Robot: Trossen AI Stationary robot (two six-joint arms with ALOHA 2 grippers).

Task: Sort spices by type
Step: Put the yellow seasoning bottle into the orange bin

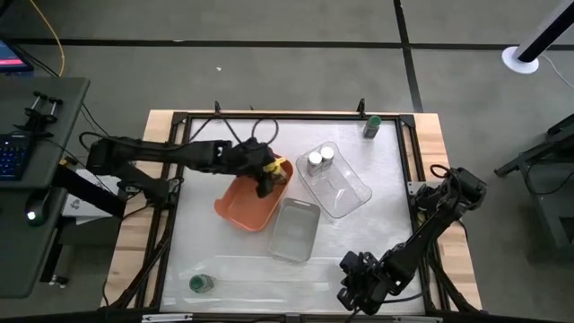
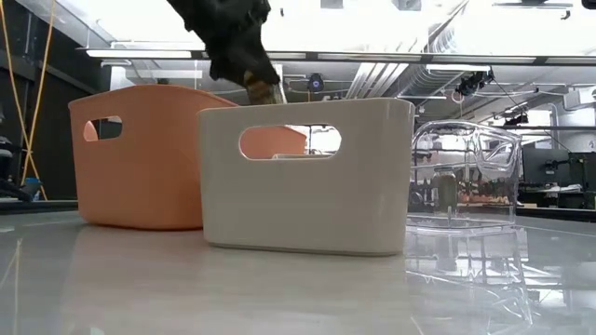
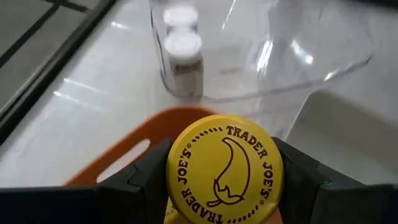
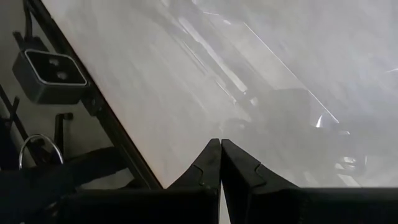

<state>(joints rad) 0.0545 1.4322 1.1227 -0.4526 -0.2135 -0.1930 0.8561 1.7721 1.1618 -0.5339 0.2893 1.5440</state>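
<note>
My left gripper (image 1: pixel 272 176) hangs over the far right end of the orange tray (image 1: pixel 244 205), shut on a spice jar with a yellow lid (image 3: pixel 224 168). Two jars with silver-white lids (image 1: pixel 320 159) stand in the clear tray (image 1: pixel 345 193). A green-lidded jar (image 1: pixel 371 126) stands at the far right corner, and another (image 1: pixel 199 283) stands near the front left. My right gripper (image 4: pixel 220 149) is shut on nothing, low over the table near its front edge (image 1: pixel 354 287). My left gripper pinches the jar between its two fingers (image 3: pixel 146 183), one on each side just at the yellow lid's rim (image 3: pixel 171 177). The fingers slant down from the table's left. The jar is tilted, lid toward the wrist, its lower end (image 2: pixel 264 89) clear above the orange tray.
A grey tray (image 1: pixel 294 229) sits right of the orange one and near the clear tray. In the low view the three trays (image 2: pixel 307 177) stand close side by side. A dark frame (image 1: pixel 269 117) runs around the white tabletop.
</note>
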